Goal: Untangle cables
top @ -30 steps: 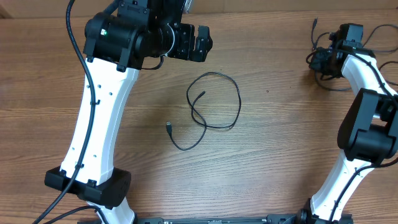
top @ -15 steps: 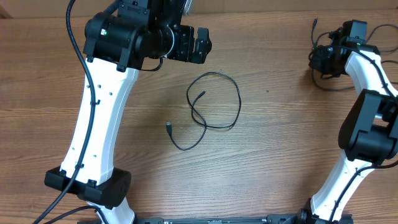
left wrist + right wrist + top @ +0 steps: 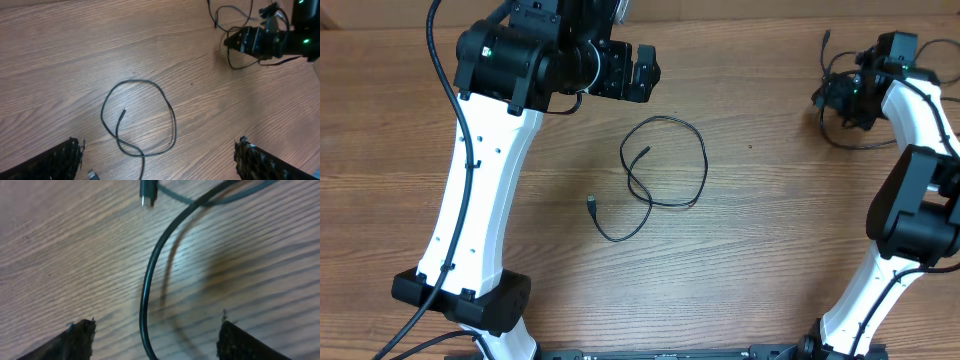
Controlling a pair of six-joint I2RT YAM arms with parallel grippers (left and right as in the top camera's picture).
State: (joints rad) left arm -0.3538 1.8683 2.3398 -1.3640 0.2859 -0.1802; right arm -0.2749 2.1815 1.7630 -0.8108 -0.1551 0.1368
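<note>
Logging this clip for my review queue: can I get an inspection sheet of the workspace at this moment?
Surface: wooden table, grain visible.
Job's things: looped cable lies free mid-table, both ends loose; cable tangle at the far right.
Clutter: nothing seen.
Grippers: left gripper open, holding nothing; right gripper open, a cable strand lying between its fingers, ungripped.
Cables: thick black wire runs along the left arm.
Surroundings: nothing seen.
</note>
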